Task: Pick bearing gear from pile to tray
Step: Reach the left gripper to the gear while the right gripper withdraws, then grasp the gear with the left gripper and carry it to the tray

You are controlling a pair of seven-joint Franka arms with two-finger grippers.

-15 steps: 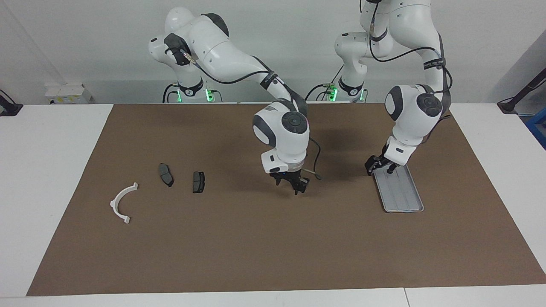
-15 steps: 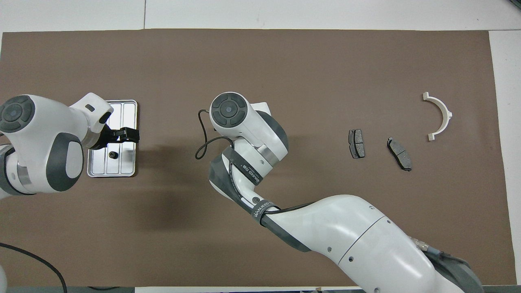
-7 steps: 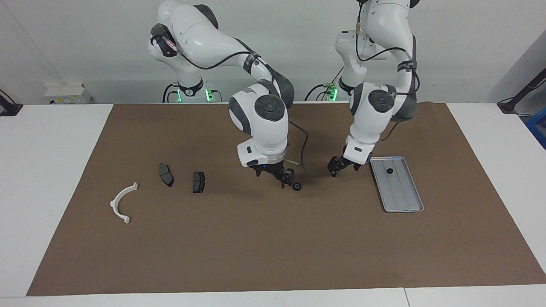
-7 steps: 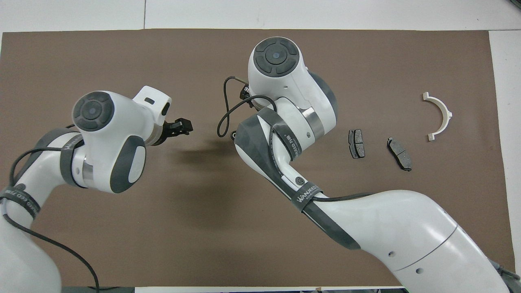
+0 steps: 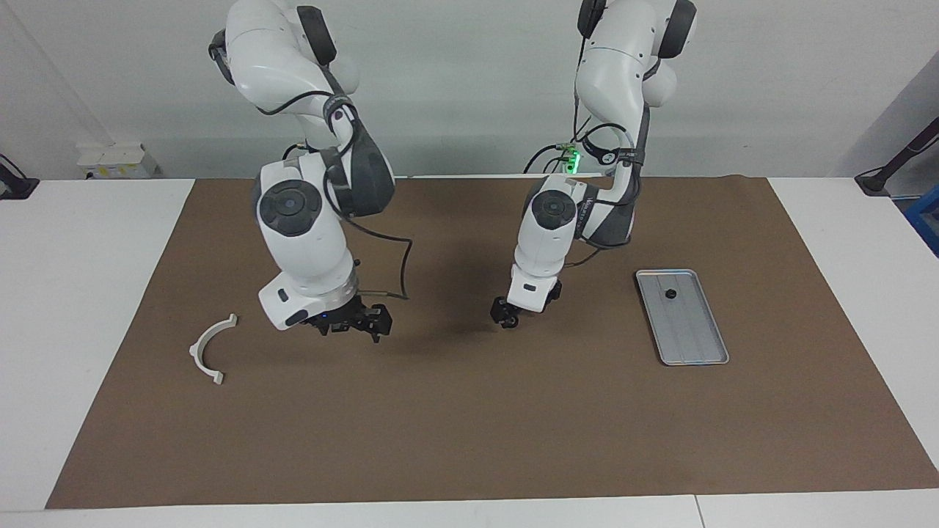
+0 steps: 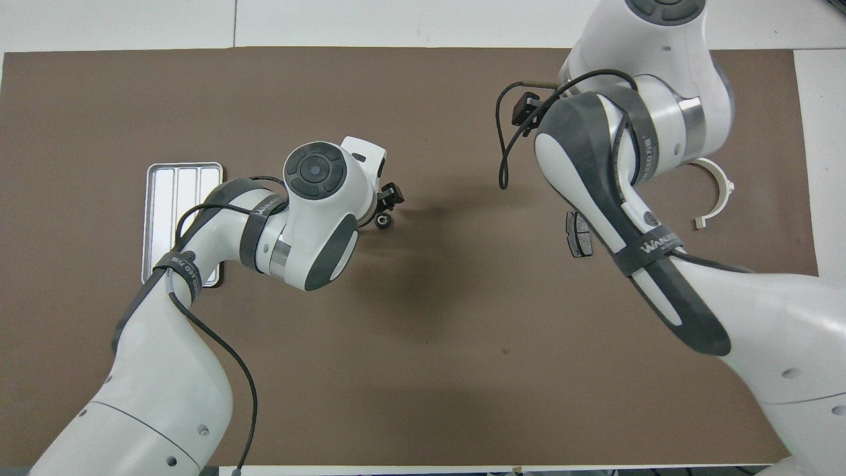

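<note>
Facing view had your left gripper (image 5: 506, 320) down low at the middle of the brown mat (image 5: 469, 440), right at a small black bearing gear (image 6: 382, 221). The gear lay on the mat, well apart from the silver tray (image 5: 693, 345) at the left arm's end of the table. The jaws stood spread, and you could not tell whether either fingertip was touching the gear. A second black round piece (image 5: 670, 294) already sat in the tray, near the end closer to the robots.

Your right gripper (image 5: 352, 325) hung high near the spot where the pile's brake pads lay. Only one pad (image 6: 577, 233) peeked out from under the arm in the overhead view, and the white half-ring bracket (image 5: 195, 352) sat just beside it, toward the right arm's end. That gripper was spread wide open.

The gear looked light, hard and stiff, so you probably had no crushing to fear. Being round and smooth-rimmed, though, it seemed likely to roll or skid away if one finger reached it first. The best hold appeared to be straight down from above, with the fingers across its outer rim and centred on the hole.
</note>
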